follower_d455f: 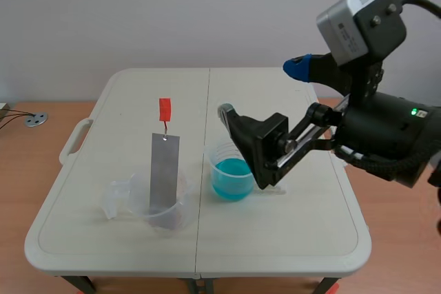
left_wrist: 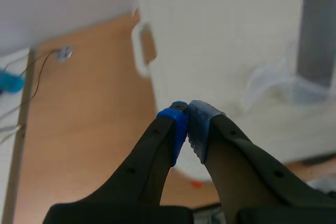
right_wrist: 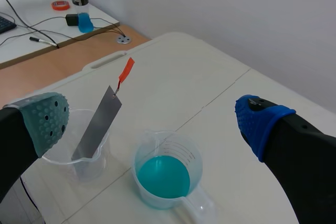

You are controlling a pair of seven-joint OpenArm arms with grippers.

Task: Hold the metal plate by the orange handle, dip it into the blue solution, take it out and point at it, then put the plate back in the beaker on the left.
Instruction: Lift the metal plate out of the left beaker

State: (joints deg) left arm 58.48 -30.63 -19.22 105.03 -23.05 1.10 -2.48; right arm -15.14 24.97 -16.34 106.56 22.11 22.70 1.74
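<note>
Nearest the robot, the left gripper [left_wrist: 188, 111] hangs beyond the left side of the table [follower_d455f: 289, 253], over the wood surface, its pads pressed together with nothing between them; that probably keeps it out of the way until the pointing step, for which closed fingers would make a neat pointer. On the near part of the table stands the left beaker [follower_d455f: 165, 215], clear, with the plate [follower_d455f: 164, 170] standing in it, its lower end inside and its upper part leaning on the rim. Propped like this, the plate lifts the handle [follower_d455f: 165, 109] well above the rim with free air around it, so fingers could close on it without touching the glass. Just beside, to the right, sits the blue beaker [follower_d455f: 231, 170] with the solution [follower_d455f: 232, 177] in it; being so close, the carry across should be short. Above and to the right of that beaker hovers the right gripper [right_wrist: 152, 121], raised off the table, its fingers spread wide and holding nothing, both beakers lying below and ahead of it. I judge that it is poised for the grasp, which has not begun, and must come down and leftward to the handle. Far beyond the table, on a desk, stands a bottle [right_wrist: 80, 9] with blue liquid
</note>
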